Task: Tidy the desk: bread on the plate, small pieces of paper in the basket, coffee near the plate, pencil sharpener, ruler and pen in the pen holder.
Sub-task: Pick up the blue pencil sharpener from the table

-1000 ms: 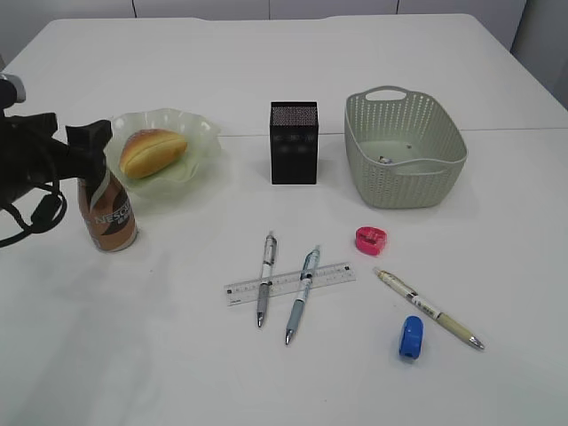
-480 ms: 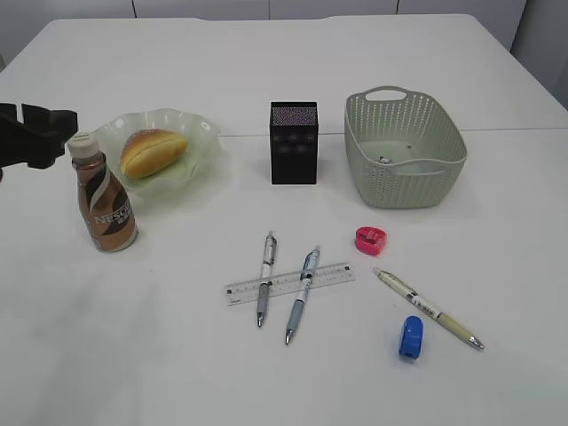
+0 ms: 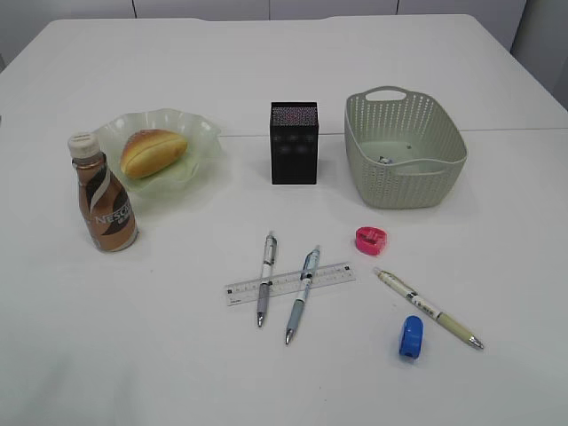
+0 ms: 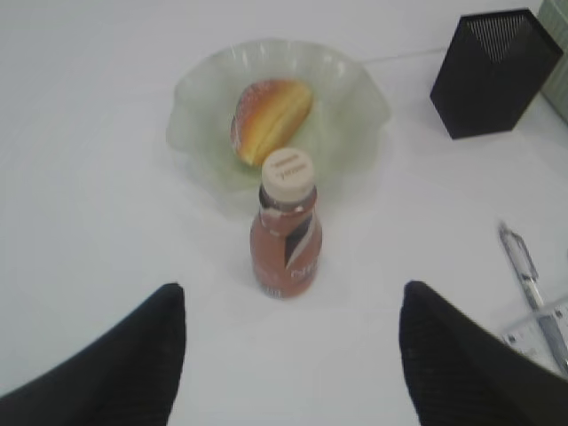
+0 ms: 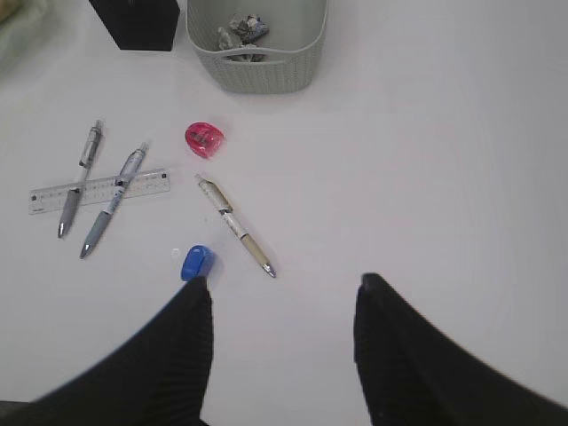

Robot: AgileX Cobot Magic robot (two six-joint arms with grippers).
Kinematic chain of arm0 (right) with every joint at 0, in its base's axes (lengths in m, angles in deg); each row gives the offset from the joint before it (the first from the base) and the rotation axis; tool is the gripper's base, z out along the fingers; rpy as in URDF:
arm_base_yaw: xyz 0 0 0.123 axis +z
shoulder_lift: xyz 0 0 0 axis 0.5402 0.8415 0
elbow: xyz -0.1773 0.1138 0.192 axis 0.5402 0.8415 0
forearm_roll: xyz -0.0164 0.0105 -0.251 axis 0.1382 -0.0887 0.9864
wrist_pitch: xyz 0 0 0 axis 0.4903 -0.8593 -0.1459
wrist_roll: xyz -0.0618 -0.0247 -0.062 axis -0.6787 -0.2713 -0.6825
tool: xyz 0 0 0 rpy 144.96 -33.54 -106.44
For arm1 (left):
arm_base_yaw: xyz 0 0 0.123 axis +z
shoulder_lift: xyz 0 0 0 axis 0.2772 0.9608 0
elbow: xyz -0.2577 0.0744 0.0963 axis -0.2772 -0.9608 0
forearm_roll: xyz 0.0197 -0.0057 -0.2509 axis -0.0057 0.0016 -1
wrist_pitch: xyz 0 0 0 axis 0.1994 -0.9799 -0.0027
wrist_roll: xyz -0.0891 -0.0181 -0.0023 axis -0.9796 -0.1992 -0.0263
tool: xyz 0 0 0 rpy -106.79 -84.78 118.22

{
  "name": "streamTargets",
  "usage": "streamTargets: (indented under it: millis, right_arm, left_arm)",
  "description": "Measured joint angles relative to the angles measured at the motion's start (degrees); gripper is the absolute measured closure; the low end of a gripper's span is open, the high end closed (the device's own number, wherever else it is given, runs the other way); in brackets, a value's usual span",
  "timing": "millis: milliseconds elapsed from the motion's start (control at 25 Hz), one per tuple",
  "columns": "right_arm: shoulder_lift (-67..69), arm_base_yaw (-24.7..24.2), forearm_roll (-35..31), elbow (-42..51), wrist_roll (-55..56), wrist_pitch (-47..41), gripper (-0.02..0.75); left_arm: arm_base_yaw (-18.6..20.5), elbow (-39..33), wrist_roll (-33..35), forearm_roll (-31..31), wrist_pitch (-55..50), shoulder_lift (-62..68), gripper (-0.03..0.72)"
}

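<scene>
Bread [image 3: 153,151]: lies in the plate [image 3: 200,133]; done.
Coffee [image 3: 105,197]: upright on the tabletop [image 3: 133,355], just beside the plate's front-left edge; judged done.
Paper scraps [image 5: 240,31]: crumpled in the basket [image 3: 404,177]; none visible loose on the tabletop; judged done.
Pen holder [image 3: 293,142]: stands between plate and basket; nothing shows above its rim.
Ruler [image 3: 288,284]: flat on the tabletop in front of the holder; left to do.
Grey pen [image 3: 265,278] and blue-grey pen [image 3: 302,294]: both lie across the ruler; left to do.
Cream pen [image 3: 428,309]: to the right of the ruler, apart from it; left to do.
Pink sharpener [image 3: 371,240]: near the basket's front; left to do.
Blue sharpener [image 3: 410,336]: just beside the cream pen; left to do.
Left claw [image 4: 288,355]: wide apart, empty, hanging above and clear of the coffee.
Right claw [image 5: 282,351]: parted, empty, above bare tabletop near the blue sharpener.
</scene>
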Motion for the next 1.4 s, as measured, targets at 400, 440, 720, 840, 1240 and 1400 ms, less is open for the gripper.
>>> streamTargets:
  millis: [400, 440, 720, 840, 1240, 1400]
  right_arm:
    - [5.1, 0.0, -9.7, 0.0, 7.2, 0.0, 0.323]
    - [6.2, 0.0, -10.3, 0.0, 7.3, 0.0, 0.323]
    - [18.3, 0.0, -13.6, 0.2, 8.0, 0.3, 0.323]
    - [23.8, 0.0, -16.9, 0.3, 9.2, 1.6, 0.323]
    - [38.5, 2.0, -16.3, 0.3, 16.1, 12.6, 0.323]
    - [43.0, 9.0, -8.8, 0.3, 23.3, 13.8, 0.323]
  left_arm:
    - [0.0, 14.6, -1.7, 0.0, -42.4, -2.3, 0.198]
    - [0.0, 14.7, -2.4, 0.0, -43.5, -2.4, 0.204]
    - [0.0, 14.8, -4.2, -0.2, -44.9, -3.6, 0.209]
    - [0.0, 14.8, -4.2, -0.3, -44.9, -3.6, 0.209]
    - [0.0, 14.8, -4.3, -2.3, -44.9, -3.6, 0.210]
    - [0.0, 14.8, -4.3, -2.4, -44.9, -3.6, 0.211]
